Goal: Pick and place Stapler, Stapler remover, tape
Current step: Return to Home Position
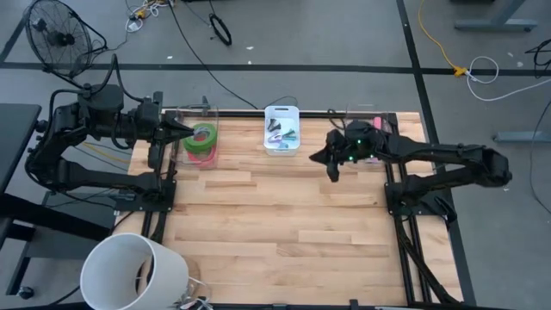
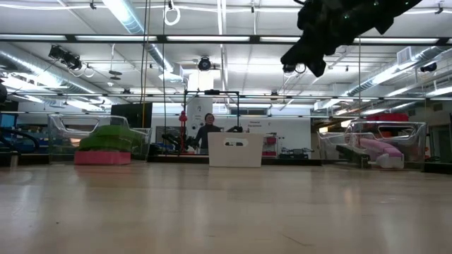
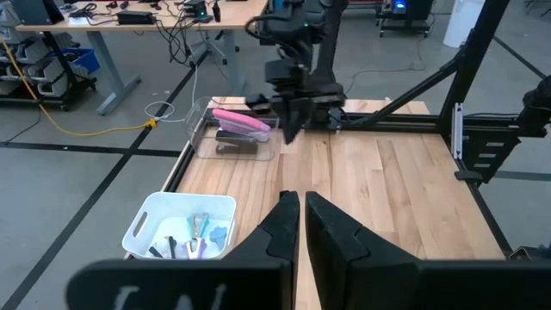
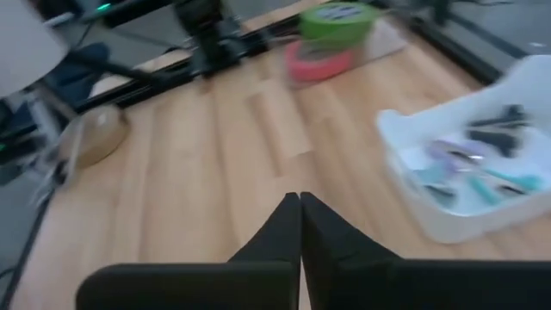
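evidently done with the sorting, both arms hang empty above a wooden table [image 1: 275, 232], and every one of the task's things in view lies in a bin along its far edge. the tape [image 1: 204, 138], green rings stacked on a red-pink one, rests in the left transparent bin [image 1: 213, 110]. it is just ahead of the left gripper [image 1: 178, 129], whose fingers are drawn together with only a sliver between them and pinch nothing. staple removers [image 1: 282, 133] lie loose in the white bin [image 1: 281, 109], which stands between the two clear bins. a pink stapler [image 3: 241, 122], with what looks like a darker one beside it, sits in the right transparent bin [image 3: 203, 142], partly hidden from above by the right arm. the right gripper [image 1: 331, 162], jaws pressed together and empty, hovers off the boards just beside that bin, between it and the white bin. closed, empty fingers lifted off the wood suit a retreat to rest rather than another pick. the right arm, stretched out over the table, looks to have the farther way to fold back. a person [image 2: 207, 132] stands in the room well beyond the table.
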